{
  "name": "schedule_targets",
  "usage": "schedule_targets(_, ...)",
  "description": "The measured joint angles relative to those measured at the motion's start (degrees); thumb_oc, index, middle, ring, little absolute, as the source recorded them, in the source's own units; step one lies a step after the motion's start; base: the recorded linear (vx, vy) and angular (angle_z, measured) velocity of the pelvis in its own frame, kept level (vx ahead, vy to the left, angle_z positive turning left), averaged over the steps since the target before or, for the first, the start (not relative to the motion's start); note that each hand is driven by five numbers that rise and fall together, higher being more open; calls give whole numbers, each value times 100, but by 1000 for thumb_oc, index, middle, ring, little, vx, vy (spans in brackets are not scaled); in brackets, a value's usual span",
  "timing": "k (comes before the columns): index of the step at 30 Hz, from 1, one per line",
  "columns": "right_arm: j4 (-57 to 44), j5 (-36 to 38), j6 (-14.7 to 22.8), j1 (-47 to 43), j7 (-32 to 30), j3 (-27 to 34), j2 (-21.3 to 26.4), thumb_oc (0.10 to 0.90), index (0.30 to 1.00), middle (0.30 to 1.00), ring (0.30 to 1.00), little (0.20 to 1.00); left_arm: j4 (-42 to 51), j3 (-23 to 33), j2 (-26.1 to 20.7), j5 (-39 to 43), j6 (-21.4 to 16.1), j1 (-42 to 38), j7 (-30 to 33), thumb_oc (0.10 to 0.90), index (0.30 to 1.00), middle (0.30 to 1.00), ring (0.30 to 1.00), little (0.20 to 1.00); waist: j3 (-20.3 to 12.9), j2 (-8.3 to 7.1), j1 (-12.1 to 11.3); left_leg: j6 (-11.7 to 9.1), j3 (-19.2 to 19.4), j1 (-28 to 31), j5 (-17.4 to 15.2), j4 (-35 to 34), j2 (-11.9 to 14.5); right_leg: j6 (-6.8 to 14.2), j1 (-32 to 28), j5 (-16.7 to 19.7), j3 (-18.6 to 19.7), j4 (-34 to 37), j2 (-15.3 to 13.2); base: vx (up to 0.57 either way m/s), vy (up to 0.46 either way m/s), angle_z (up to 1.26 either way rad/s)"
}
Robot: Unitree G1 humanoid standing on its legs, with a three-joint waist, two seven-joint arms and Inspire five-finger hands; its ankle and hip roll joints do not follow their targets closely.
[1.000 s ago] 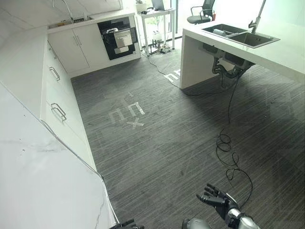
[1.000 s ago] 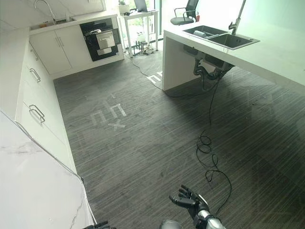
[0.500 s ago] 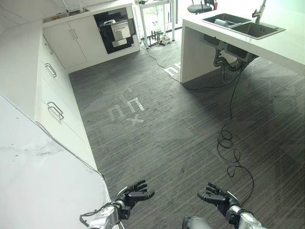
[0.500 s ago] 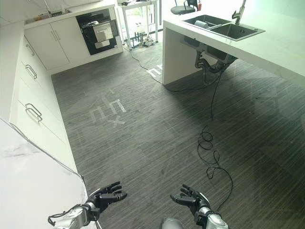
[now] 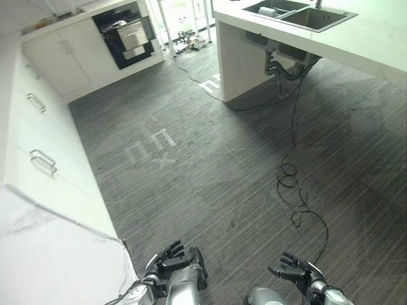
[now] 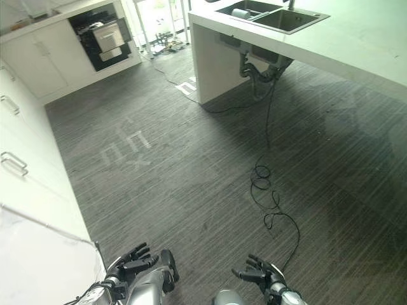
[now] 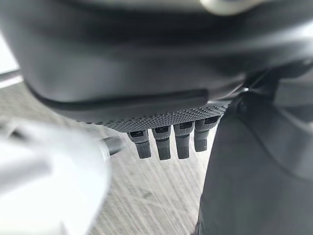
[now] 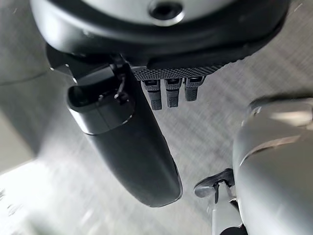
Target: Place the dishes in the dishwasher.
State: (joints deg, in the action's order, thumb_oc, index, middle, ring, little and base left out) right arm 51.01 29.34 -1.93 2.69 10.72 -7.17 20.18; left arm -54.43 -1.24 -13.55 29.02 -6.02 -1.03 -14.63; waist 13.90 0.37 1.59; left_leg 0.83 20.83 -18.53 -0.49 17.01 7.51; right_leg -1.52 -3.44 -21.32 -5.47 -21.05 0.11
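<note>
left eye view: the left hand (image 5: 166, 260) and right hand (image 5: 294, 273) are hovering low over the dark wood floor (image 5: 210, 165), fingers loosely spread and holding nothing. the open dishwasher (image 5: 123, 35) is standing far off among white cabinets (image 5: 38, 121), and the island desk (image 5: 375, 32) is carrying a sink (image 5: 299, 13) with a pale dish (image 5: 268, 11) lying in it.

right eye view: the same scene, with pale tape marks (image 6: 124, 147) lying on the floor between the hands and the dishwasher.

left wrist view: the fingers (image 7: 168, 142) are hanging straight over the floor.

right wrist view: the fingers (image 8: 171, 91) are hanging straight and empty.
</note>
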Motion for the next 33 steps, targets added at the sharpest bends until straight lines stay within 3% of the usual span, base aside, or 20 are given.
schedule_targets(2, 30, 0, -88, 69, -31, -3, -92, 800, 900, 900, 900, 900, -81, -84, -25, -35, 25, -74, -114, 800, 900, 900, 900, 900, -134, -243, -11, 258, 97, 310, 2, -147, -491, 52, -583, 121, -168, 450, -70, 418, 320, -11)
schedule_targets(3, -170, -3, -99, 129, -105, -44, -182, 800, 900, 900, 900, 900, -265, -272, -83, -222, 97, -120, -152, 800, 900, 900, 900, 900, -303, -290, -9, 906, 113, 719, 20, -222, -558, 735, -200, 334, -450, -1154, -145, 347, 317, -17)
schedule_targets(5, -642, -1, -34, 189, -107, -106, -356, 800, 900, 900, 900, 900, -126, -784, -348, -294, 100, -109, -147, 800, 900, 900, 900, 900, -470, -500, 215, 1063, 81, 891, -265, -41, -778, 1536, 1192, 1285, -323, -3867, -759, 212, 137, 11)
schedule_targets(7, -799, 0, 24, -8, -98, -269, -459, 800, 900, 900, 900, 900, 250, -1103, -351, -289, 94, -190, -98, 800, 900, 900, 900, 900, -446, -251, 320, 1057, 36, 1408, -424, -341, -974, 1244, 2263, 1097, -419, -3640, -872, 387, -105, 40)
schedule_targets(8, -800, 2, 30, -73, -57, -278, -460, 800, 900, 900, 900, 900, 421, -1209, -326, -293, 90, -253, -108, 800, 900, 900, 900, 900, -365, 116, 419, 981, -220, 1654, -462, -551, -957, 913, 2279, 1003, -663, -1839, -510, 607, -203, 59)
schedule_targets(10, -873, 13, 82, 94, -21, -246, -420, 800, 900, 900, 900, 900, 598, -1201, -339, -529, 62, -274, 40, 800, 900, 900, 900, 900, -327, 104, 535, 384, -354, 1792, -1225, -350, -1097, 737, 2428, 1292, -915, 122, -658, 550, -152, 108)
schedule_targets(11, -976, 16, 94, 250, -7, -86, -404, 800, 900, 900, 900, 900, 587, -1212, -365, -615, 60, -356, 51, 800, 900, 900, 900, 900, -284, 20, 632, 655, -434, 1802, -1418, -71, -1297, 841, 2542, 1391, -1073, 834, -976, 499, -197, 80)
schedule_targets(14, -673, 27, 140, 166, 1, 293, -397, 800, 900, 900, 900, 900, 8, -1015, -363, -740, 106, -279, 154, 800, 900, 900, 900, 900, -124, -130, 637, 586, -193, 2089, -1949, 490, -1506, 794, 3640, 1986, -1107, 490, -1624, 616, -285, 26)
schedule_targets(16, -537, 174, 182, 127, 127, 346, -381, 800, 900, 900, 900, 900, -47, -1118, -256, -802, 102, 214, 143, 800, 900, 900, 900, 900, -53, 129, 592, 342, -498, 3197, -2106, -306, -1219, 551, 3152, 1905, -994, -417, -1031, 765, -374, 25)
schedule_targets(18, -385, 163, 168, 53, 114, 112, -280, 800, 900, 900, 900, 900, -185, -1172, -164, -982, 99, 143, 251, 800, 900, 900, 900, 900, -195, 33, 622, -73, -847, 3554, -1869, -195, -1061, -191, 2306, 1806, -673, -507, -411, 666, -312, 54)
schedule_targets(19, -310, 103, 129, -124, 78, 76, -189, 800, 900, 900, 900, 900, -181, -1166, -63, -1013, 74, 141, 314, 800, 900, 900, 900, 900, -234, -2, 534, -585, -854, 3706, -1291, -170, -1070, -334, 2075, 1494, -642, -522, -435, 620, -357, 7)
schedule_targets(21, -460, 2, 146, -153, 92, 53, -30, 800, 900, 900, 900, 900, -173, -1027, 30, -1008, 45, 205, 391, 800, 900, 900, 900, 900, -304, -132, 427, -894, -833, 3270, -198, 1207, -983, -546, 1586, 1160, -500, -480, -415, 387, -310, -28)
schedule_targets(22, -529, -1, 194, -153, 106, 76, 48, 800, 900, 900, 900, 900, -145, -831, 106, -1002, 10, 206, 469, 800, 900, 900, 900, 900, -336, -145, 396, -855, -873, 2381, 562, 2833, -708, -602, 1373, 1090, -446, -345, -351, 288, -225, -31)
schedule_targets(24, -565, 4, 275, -384, 70, 152, 71, 800, 900, 900, 900, 900, 95, -740, -68, -1007, -17, 76, 531, 800, 900, 900, 900, 900, -317, -194, 169, -427, -789, 262, 350, 5188, -249, -808, 947, 929, -375, -130, -162, 395, -62, -31)
schedule_targets(25, -545, 6, 279, -440, 65, 171, 1, 800, 900, 900, 900, 900, 138, -746, -191, -1014, -26, -34, 522, 800, 900, 900, 900, 900, -219, -374, 69, -97, -714, -459, 119, 5140, -222, -740, 612, 874, -288, 106, -112, 389, 77, -43)
schedule_targets(27, -364, 9, 313, -600, 73, 48, -113, 800, 900, 900, 900, 900, 156, -788, -356, -990, -50, 48, 529, 800, 900, 900, 900, 900, -98, -606, -84, 117, -550, -781, -81, 2779, -570, -510, -80, 837, -42, 545, -78, 507, 239, -89)
schedule_targets(29, -369, 7, 336, -641, 70, -51, -134, 800, 900, 900, 900, 900, 122, -825, -366, -998, -41, 128, 565, 800, 900, 900, 900, 900, -122, -476, -71, 158, -496, -574, -32, 1175, -686, -303, -371, 792, -29, 569, 77, 544, 272, -100)
schedule_targets(30, -428, 10, 390, -625, 52, -287, -125, 800, 900, 900, 900, 900, 95, -838, -350, -996, -63, 342, 559, 800, 900, 900, 900, 900, -205, -231, -13, 137, -947, -317, -155, -770, -935, 37, -859, 603, 55, 681, 322, 541, 248, -127)
schedule_targets(32, -387, 8, 352, -530, -25, -388, -95, 800, 900, 900, 900, 900, 110, -755, -323, -985, -77, 452, 552, 800, 900, 900, 900, 900, -230, -29, -99, 197, -1607, -675, -228, -500, -1059, 409, -1221, 347, 238, 948, 494, 473, 235, -160)
schedule_targets(33, -339, 8, 331, -311, -82, -427, -80, 800, 900, 900, 900, 900, 109, -666, -246, -907, -74, 557, 541, 800, 900, 900, 900, 900, -267, 26, -125, 493, -1401, -522, -365, -415, -1115, 600, -1529, 236, 333, 910, 521, 430, 214, -125)
